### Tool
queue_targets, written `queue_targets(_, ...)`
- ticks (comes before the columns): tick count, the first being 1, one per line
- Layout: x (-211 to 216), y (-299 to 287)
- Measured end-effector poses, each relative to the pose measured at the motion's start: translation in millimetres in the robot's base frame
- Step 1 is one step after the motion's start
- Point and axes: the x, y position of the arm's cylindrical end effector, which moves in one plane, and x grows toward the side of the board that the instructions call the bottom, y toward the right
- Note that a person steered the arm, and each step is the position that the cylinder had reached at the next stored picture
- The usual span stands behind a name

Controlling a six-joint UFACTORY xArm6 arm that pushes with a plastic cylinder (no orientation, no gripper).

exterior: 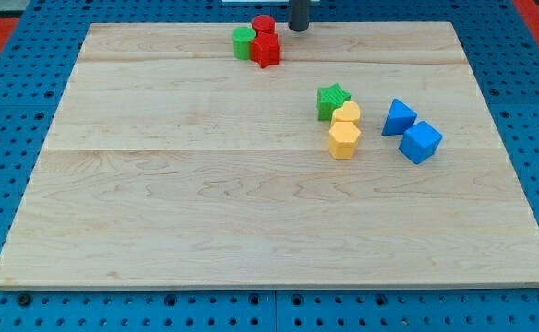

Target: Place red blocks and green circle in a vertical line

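A red round block (264, 24), a red star-like block (266, 50) and a green circle block (244, 42) sit touching in a cluster near the board's top edge, middle. The red round block is at the view's top, the red star block below it, the green circle at their left. My tip (298, 29) is at the top edge, just to the right of the red round block, a small gap apart.
A green star block (332, 100), a yellow heart block (347, 114) and a yellow hexagon block (343, 140) cluster right of centre. Two blue blocks (399, 117) (422, 141) lie further right. The wooden board (205, 203) rests on a blue pegboard.
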Motion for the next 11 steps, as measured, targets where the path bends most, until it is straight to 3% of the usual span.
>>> queue_targets(6,0.0,-8.6)
queue_targets(11,0.0,-63.3)
